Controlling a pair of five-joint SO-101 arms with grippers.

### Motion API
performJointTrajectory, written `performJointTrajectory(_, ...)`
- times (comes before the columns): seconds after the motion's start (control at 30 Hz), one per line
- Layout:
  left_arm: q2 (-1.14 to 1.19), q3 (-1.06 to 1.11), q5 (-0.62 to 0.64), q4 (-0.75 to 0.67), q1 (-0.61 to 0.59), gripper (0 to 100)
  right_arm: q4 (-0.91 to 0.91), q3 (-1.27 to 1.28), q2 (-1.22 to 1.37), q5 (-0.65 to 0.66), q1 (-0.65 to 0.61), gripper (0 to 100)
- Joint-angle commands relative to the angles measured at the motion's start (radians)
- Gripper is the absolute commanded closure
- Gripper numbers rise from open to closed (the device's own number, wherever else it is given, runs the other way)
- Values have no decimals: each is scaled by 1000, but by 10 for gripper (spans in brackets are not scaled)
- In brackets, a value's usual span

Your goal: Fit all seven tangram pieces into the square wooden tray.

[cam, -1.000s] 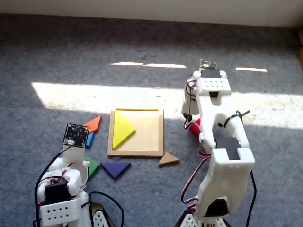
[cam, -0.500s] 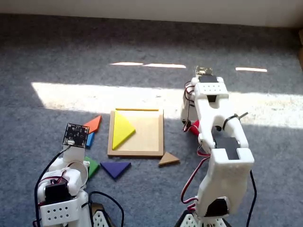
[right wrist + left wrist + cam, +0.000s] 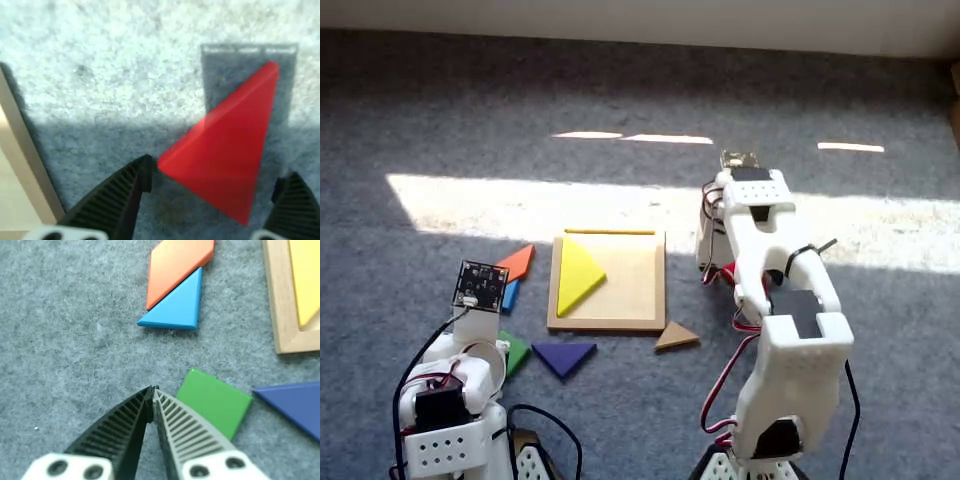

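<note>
my right gripper (image 3: 218, 172) is spread, straddling the red triangle (image 3: 225, 150), which lies flat on the carpet just right of the wooden tray (image 3: 656, 280). it looks thin, stiff and light, so i'd pinch across its edges. left gripper (image 3: 152, 392) is pressed together.

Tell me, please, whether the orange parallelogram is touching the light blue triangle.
Touching. The left wrist view shows the orange parallelogram edge to edge against the light blue triangle, no gap.

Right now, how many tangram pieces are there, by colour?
Yellow triangle: 1
Orange parallelogram: 1
Light blue triangle: 1
Green square: 1
Dark blue triangle: 1
Tan triangle: 1
Red triangle: 1
Total: 7
</note>
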Motion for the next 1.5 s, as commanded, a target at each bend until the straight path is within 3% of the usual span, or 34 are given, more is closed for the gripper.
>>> performJointTrajectory(0.0,-22,21,6,6,-12,994,-5,1,-18,37,-4,640)
performJointTrajectory(0.83,-22,21,6,6,-12,994,-61,-2,-19,-35,35,643)
performJointTrajectory(1.13,-22,21,6,6,-12,994,-67,1,-19,-35,36,827)
performJointTrajectory(1.47,-22,21,6,6,-12,994,-24,-7,-102,80,33,853)
